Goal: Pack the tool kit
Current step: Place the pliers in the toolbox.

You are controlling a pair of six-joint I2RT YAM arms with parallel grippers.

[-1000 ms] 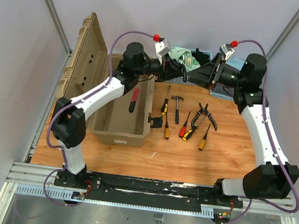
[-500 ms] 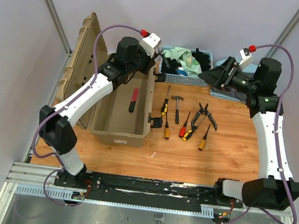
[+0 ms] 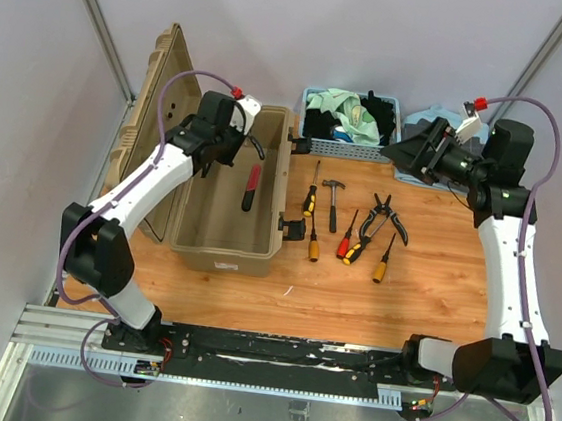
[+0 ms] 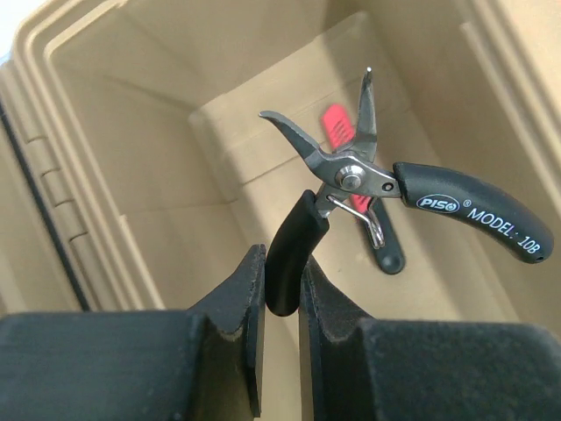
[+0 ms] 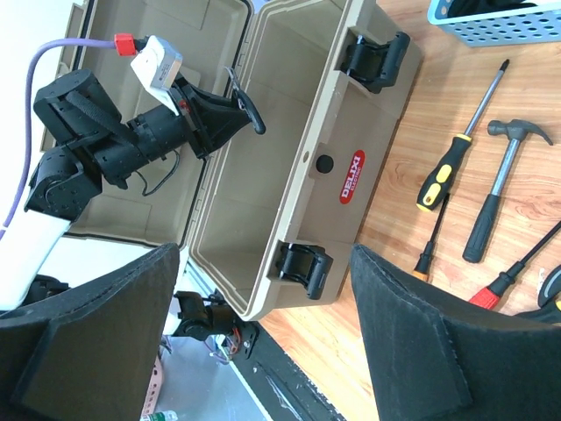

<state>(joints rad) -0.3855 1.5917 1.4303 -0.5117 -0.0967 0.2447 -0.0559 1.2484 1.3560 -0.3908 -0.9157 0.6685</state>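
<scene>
**Left arm, release over the box.** My left gripper (image 4: 280, 263) is pinching a small pair of steel-nosed pliers with black grips (image 4: 359, 180). I am holding it by one grip only, low on that grip and close to my fingertips. The other grip, the spring and the open nose are hanging free to the right of my fingers. The pliers are hovering above the inside of the large tan plastic toolbox (image 4: 149, 123), whose lid is standing open on the left.

**Hazards.**
- With only one grip held, the pliers are likely to swivel between my pads or slide out before I am low enough.
- Released from this height, they are likely to land on the red-and-black-handled tool (image 4: 337, 123) lying on the box floor and bounce. I cannot tell what kind of tool that is.
- A sideways drift is liable to catch the free grip or the nose on the box wall.

**Right arm and remaining items.** My right gripper (image 3: 396, 147) is spread wide and holding nothing, hovering at the far right near the blue slotted basket of cloths (image 3: 348, 150). These tools are waiting on the wooden table (image 3: 352, 298), right of the box:
- a small steel hammer (image 3: 332, 201)
- several yellow- and red-handled screwdrivers (image 3: 309, 201)
- a larger pair of pliers (image 3: 386, 217)

Reaching for them while my left arm is over the box is risking a crossing of the arms.
</scene>
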